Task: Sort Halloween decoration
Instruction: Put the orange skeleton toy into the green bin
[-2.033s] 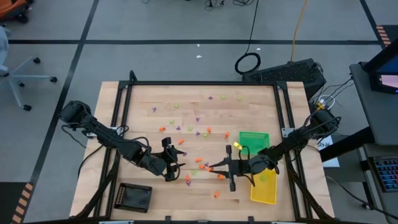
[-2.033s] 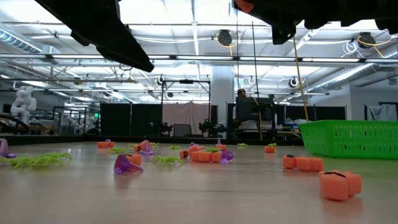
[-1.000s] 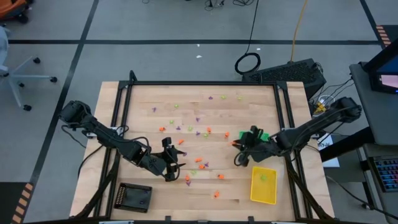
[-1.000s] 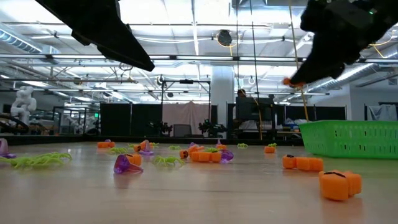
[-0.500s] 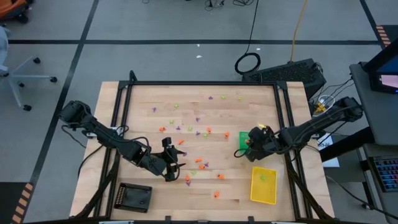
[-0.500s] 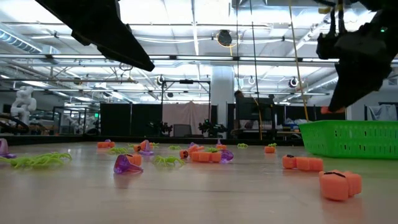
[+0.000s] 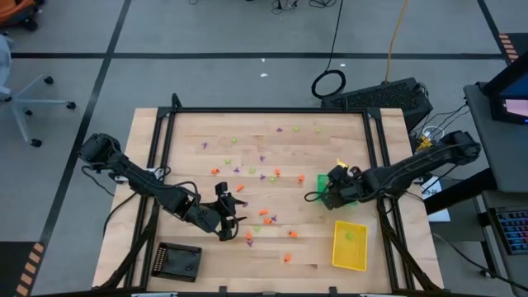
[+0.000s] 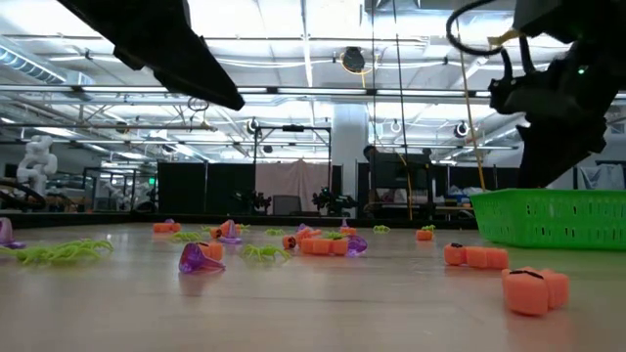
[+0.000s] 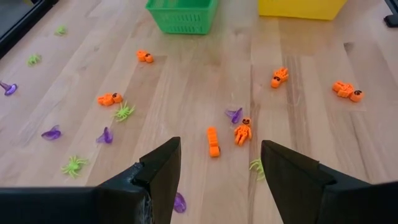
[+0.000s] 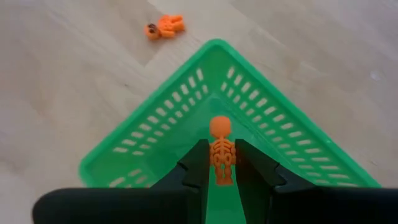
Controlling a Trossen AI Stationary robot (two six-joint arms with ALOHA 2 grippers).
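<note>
The Halloween decoration, small orange, purple and lime trinkets (image 7: 262, 176), lies scattered over the wooden table. My right gripper (image 10: 221, 169) is shut on one of them, an orange skeleton (image 10: 221, 148). It hangs over a corner of the green tray (image 10: 155, 146), which stands at the table's right (image 7: 321, 181). My left gripper (image 9: 217, 163) stands open above the table's near left part (image 7: 229, 216). Nothing is between its fingers. An orange stick piece (image 9: 213, 142) and another orange skeleton (image 9: 242, 131) lie on the wood ahead of it. My right gripper pinches the orange skeleton between its two fingers (image 10: 196, 163) by its ribs. Only the head sticks out past the fingertips. The fingers slant steeply down from above. The skeleton is lifted clear, over the inside of the green tray's corner.
A yellow tray (image 7: 349, 245) stands near the table's near right corner, and a black tray (image 7: 179, 261) near its near left corner. In the low view orange blocks (image 8: 533, 288) and a purple piece (image 8: 200, 259) lie on the near wood. A black frame (image 7: 272, 111) borders the table.
My right gripper, still shut on the orange skeleton, has tipped steeply downward and rolled. It has gone toward the table's right and sunk over the green tray. My left gripper has kept still and open.
</note>
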